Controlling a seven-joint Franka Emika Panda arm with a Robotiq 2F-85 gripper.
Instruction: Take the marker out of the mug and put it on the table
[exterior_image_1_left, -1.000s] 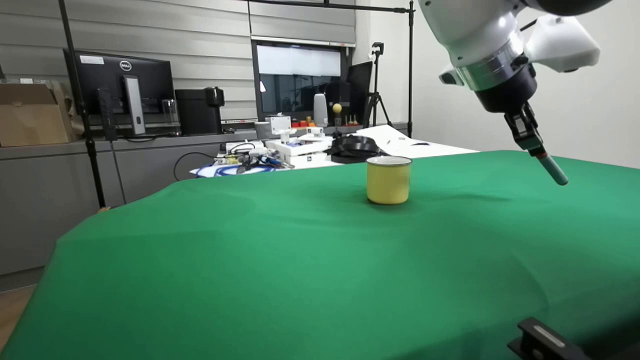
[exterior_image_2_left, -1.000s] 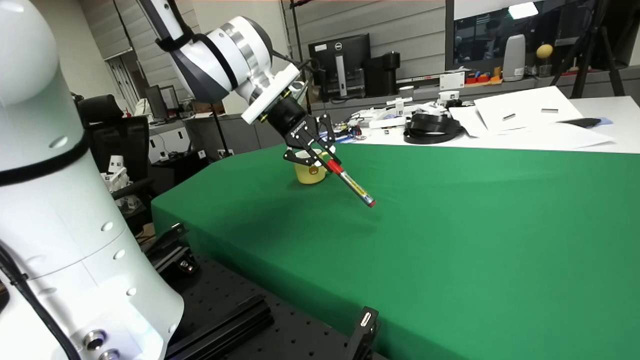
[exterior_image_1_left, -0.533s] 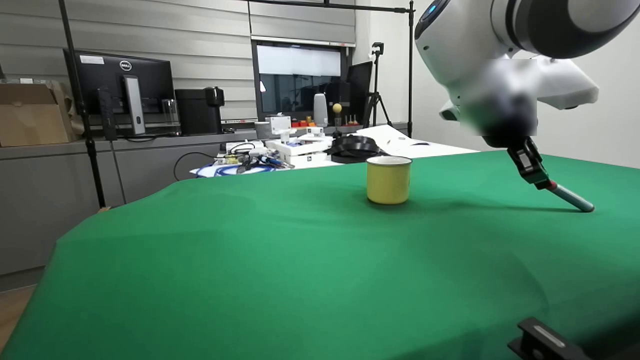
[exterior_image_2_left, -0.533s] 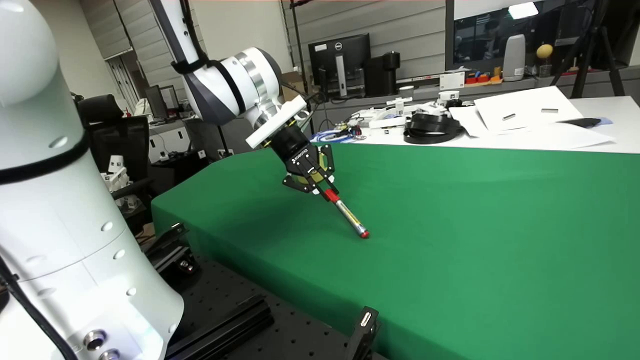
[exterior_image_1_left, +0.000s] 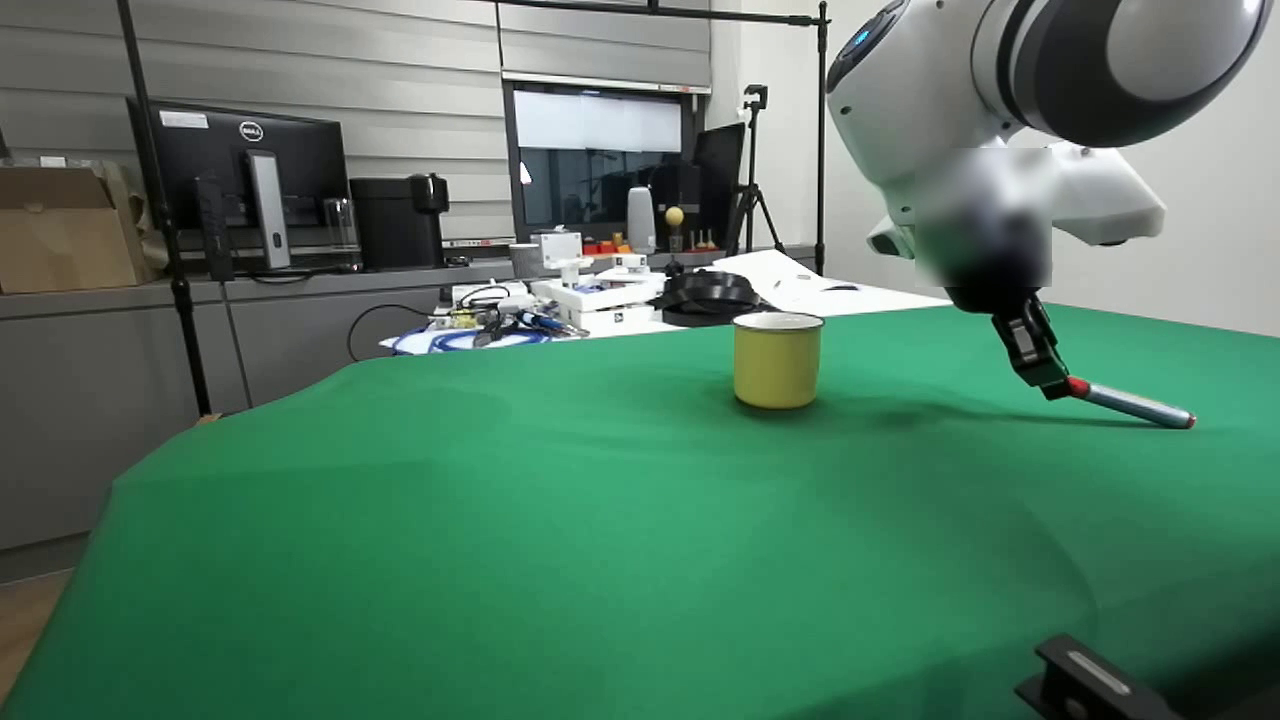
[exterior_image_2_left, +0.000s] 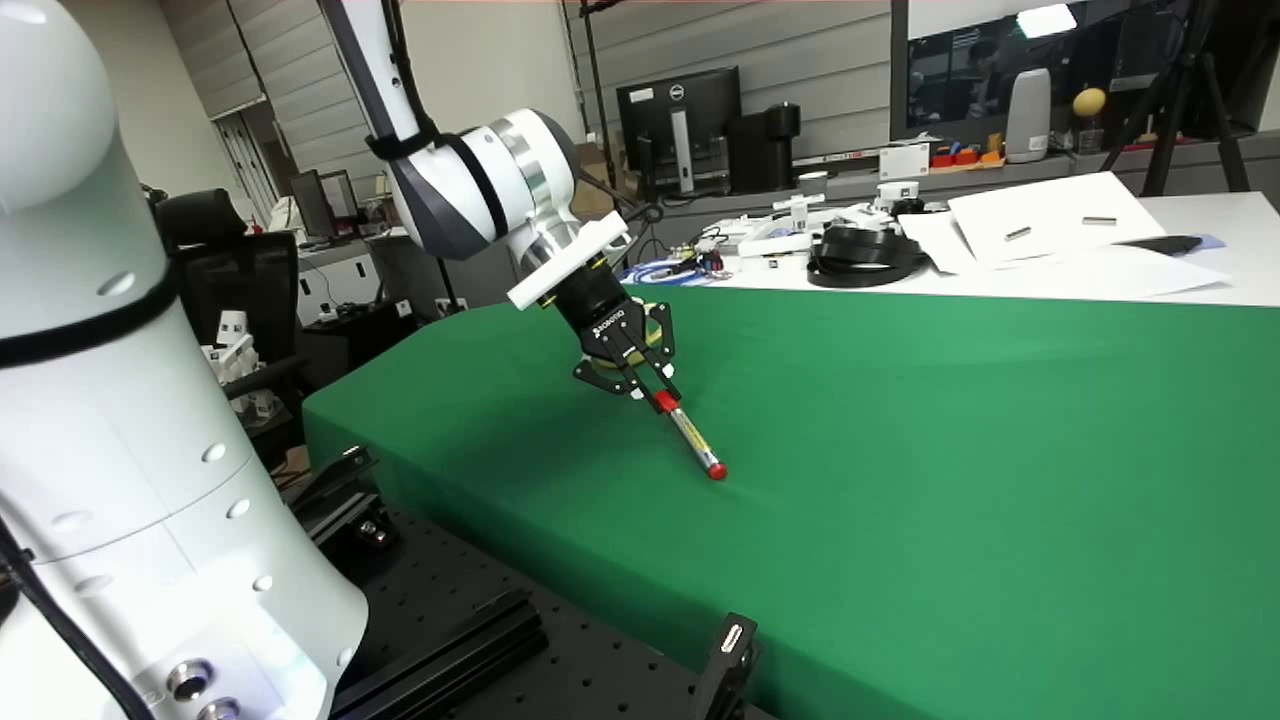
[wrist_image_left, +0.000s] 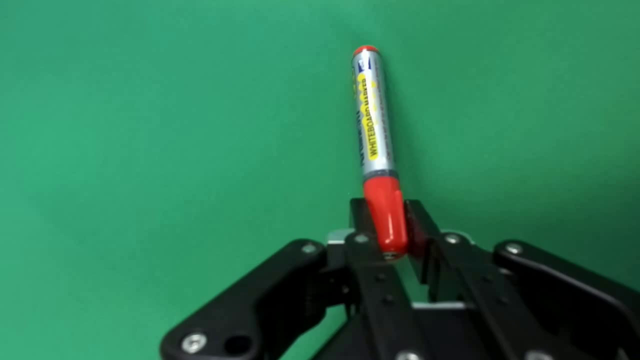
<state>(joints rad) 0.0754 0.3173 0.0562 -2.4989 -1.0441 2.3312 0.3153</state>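
Marker (wrist_image_left: 378, 150) out of the mug (exterior_image_1_left: 777, 362), setting-down step in hand, by the look of it: the next move probably calls for lowering the red cap (wrist_image_left: 386, 215) to the green table (exterior_image_1_left: 500, 560), then letting go.
The claw (wrist_image_left: 385, 206) pinches that cap; the silver barrel (wrist_image_left: 373, 115) reaches out ahead of it, sloping gently down, far tip apparently touching the table, apart from the mug.

You have a grey slatted wall (exterior_image_1_left: 400, 62) with a window (exterior_image_1_left: 600, 185) — white above, dark below — over a long grey counter (exterior_image_1_left: 80, 420); a plain pale wall (exterior_image_1_left: 1220, 210); brown floor (exterior_image_1_left: 22, 615); and, in an exterior view, a black office chair (exterior_image_2_left: 252, 278).
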